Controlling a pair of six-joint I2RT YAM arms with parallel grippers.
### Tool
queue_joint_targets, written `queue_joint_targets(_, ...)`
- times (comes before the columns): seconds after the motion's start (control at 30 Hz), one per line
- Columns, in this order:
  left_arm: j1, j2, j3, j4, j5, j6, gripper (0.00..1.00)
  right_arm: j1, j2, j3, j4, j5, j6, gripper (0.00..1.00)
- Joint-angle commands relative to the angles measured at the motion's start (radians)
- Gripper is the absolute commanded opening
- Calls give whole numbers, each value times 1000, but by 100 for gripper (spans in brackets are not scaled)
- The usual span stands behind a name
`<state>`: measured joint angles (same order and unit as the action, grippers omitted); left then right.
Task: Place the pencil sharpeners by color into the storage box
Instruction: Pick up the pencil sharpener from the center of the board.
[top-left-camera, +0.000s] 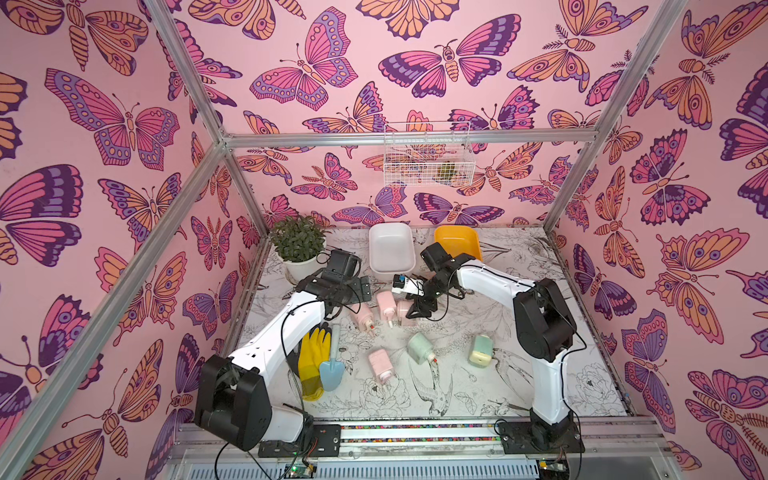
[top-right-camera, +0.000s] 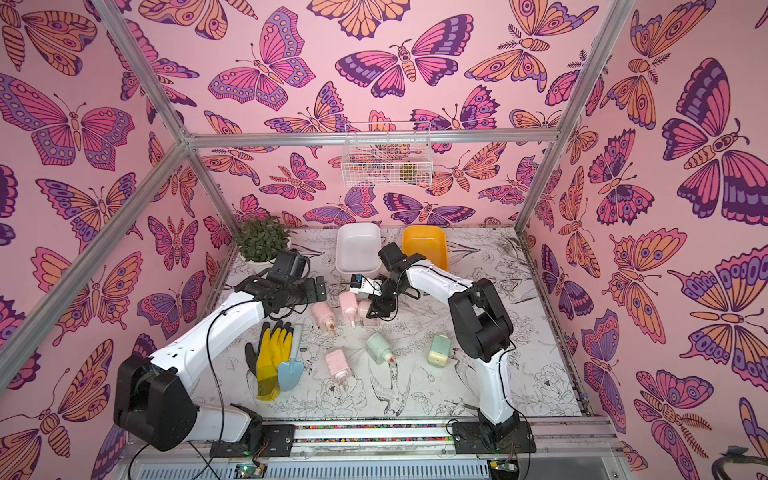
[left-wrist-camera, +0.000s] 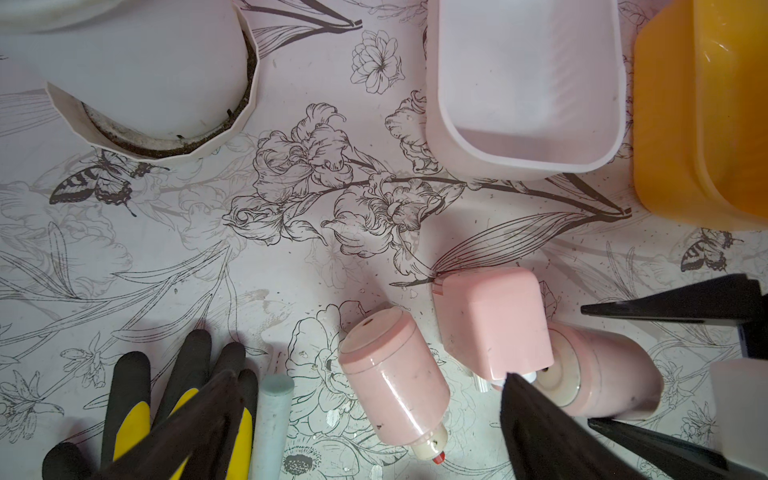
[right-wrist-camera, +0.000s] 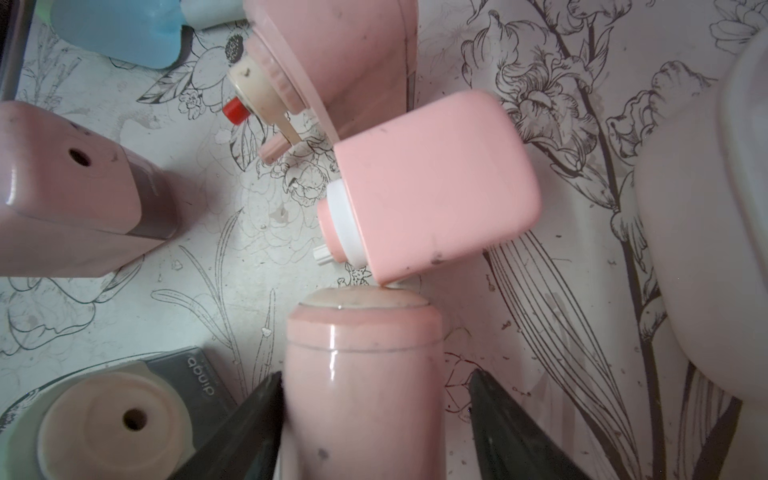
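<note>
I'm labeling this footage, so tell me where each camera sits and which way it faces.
Top views: high at the front, looking down and back over both arms, the white box and orange box.
Left wrist: on the left arm, facing the table; its dark fingers frame the pink sharpeners.
Right wrist: on the right arm, looking down; a pink sharpener sits between its fingers.
Shared: all views show the pink cluster.

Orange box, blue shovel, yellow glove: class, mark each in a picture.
orange box (top-left-camera: 460, 240), a top view, on its inner floor.
blue shovel (top-left-camera: 331, 370), a top view, on its blade.
yellow glove (top-right-camera: 270, 353), a top view, on its palm.
</note>
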<state>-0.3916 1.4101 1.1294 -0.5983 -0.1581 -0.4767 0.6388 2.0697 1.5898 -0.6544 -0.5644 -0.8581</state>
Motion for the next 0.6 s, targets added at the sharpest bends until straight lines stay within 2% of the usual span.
queue_joint_targets(0.0, 9, -12, -22, 6, -20, -6, 100, 12, 22, 31, -55, -22, -13, 73)
queue_joint_targets(0.1, 9, -12, -24, 8, -20, -6, 100, 13, 22, 33, -65, -32, -22, 70)
queue_joint_targets(0.4, 12, -7, -25, 8, -12, -8, 100, 14, 9, 42, -71, -34, -33, 46)
queue_joint_targets(0.57, 13, -10, -26, 8, -14, -12, 100, 13, -15, 42, -84, -32, -55, 16)
